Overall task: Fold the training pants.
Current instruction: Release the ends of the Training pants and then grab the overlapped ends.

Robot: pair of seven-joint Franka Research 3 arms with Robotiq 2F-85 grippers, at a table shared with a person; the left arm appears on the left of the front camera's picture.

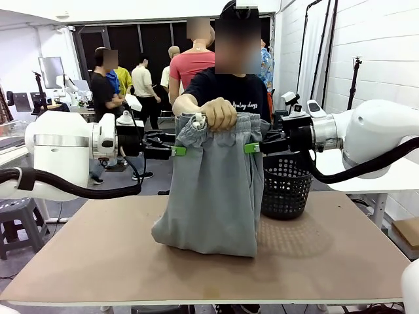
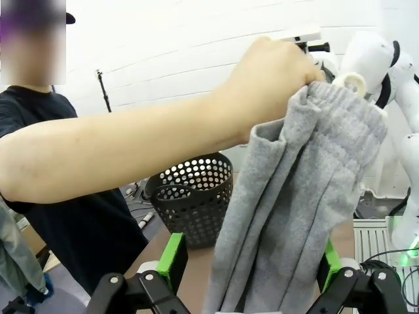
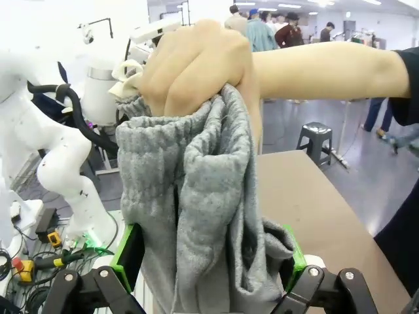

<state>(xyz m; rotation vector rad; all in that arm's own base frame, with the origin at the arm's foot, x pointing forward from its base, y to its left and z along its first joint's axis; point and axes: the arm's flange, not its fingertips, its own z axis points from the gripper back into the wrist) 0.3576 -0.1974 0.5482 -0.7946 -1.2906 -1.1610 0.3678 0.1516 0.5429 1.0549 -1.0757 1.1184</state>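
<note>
Two arms reach in level from the left and right edges of the front view, with both forearms horizontal and both wrists pointing toward the centre. We see the left gripper (image 1: 178,150) left of centre and the right gripper (image 1: 252,148) just right of centre. They sit at the same height, just below the waistband of the training pants (image 1: 213,196). The pants hang upright in the middle of the frame. The gathered waistband is bunched at the top, and the lower end rests on the brown table (image 1: 340,261).

One hand (image 1: 219,112) of the person holds the waistband from above. The fist is closed over the bunched elastic with the knuckles toward us, and the forearm runs left to a bent elbow.

In the left wrist view, we see that gripper's jaws spread wide. One green pad sits low and left of centre and the other low and right, with the grey fabric hanging between them. The fabric partly covers the pad at lower right, and we cannot tell whether that pad touches it. In the right wrist view the jaws are also spread, with a green pad on either side of the hanging folds at the bottom of the frame and nothing pinched.

A black mesh basket (image 1: 287,186) stands on the table right of centre, just behind the right edge of the pants.
</note>
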